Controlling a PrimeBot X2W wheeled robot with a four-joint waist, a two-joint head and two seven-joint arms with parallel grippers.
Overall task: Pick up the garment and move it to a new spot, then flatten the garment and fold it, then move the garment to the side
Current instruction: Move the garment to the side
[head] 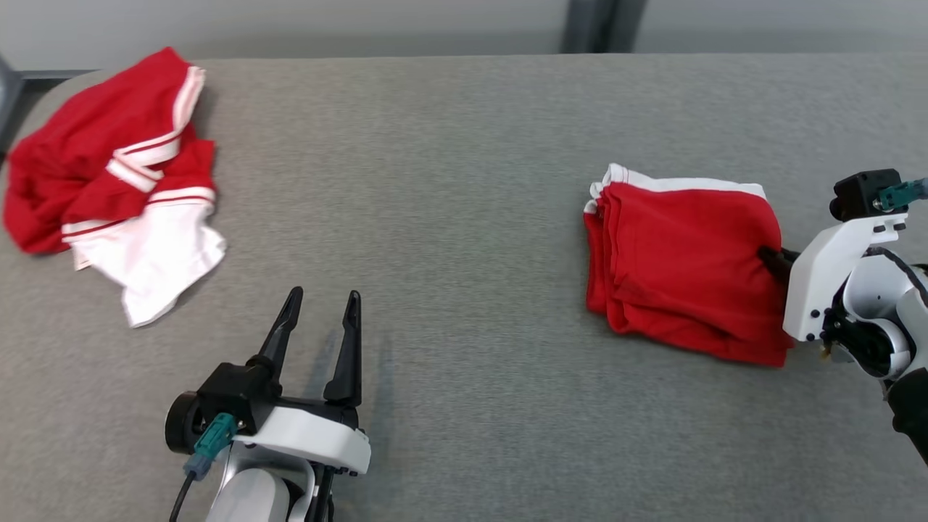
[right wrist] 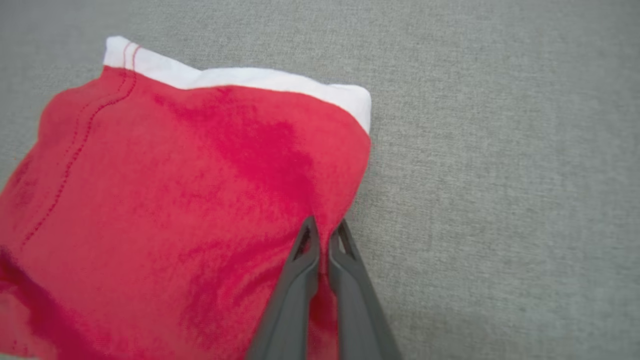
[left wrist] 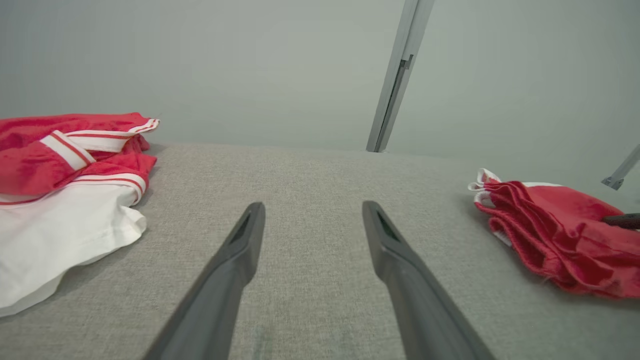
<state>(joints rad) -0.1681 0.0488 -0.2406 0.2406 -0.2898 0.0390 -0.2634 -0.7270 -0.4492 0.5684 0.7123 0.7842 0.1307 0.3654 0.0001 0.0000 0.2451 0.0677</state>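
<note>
- Fabric at the right edge of the folded red garment [head: 681, 268] is pinched in the right gripper [right wrist: 324, 231], its jaws almost together. I'd judge this the hold for sliding it aside, since it already lies folded at the right of the bench [head: 464, 181].
- The left gripper [head: 322, 301] hangs wide open and empty, clear of the work.
- The right wrist view shows the pinch up close; the head view adds a crumpled red-and-white garment [head: 109, 167] at far left.

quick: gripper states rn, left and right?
Left gripper: open, holding nothing.
Right gripper: shut on the edge of the folded red garment.
</note>
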